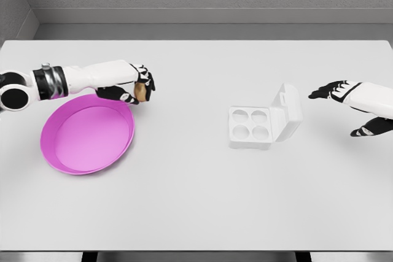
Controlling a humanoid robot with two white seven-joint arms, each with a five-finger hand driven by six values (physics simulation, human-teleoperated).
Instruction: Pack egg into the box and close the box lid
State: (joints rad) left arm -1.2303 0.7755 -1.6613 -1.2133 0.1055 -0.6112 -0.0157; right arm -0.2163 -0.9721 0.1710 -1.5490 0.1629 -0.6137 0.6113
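Head view: white table (196, 200), grey walls. Left hand (136, 85) grasps brown egg (142, 91) beside pink bowl's (86, 167) rim. Box (250, 128) open, lid (288, 112) raised. Right hand (353, 102) fingers relaxed, empty.

You see the egg (142, 92) only partly; the left robot hand (136, 86) covers most of it. The right arm is cut off at the picture's right edge.
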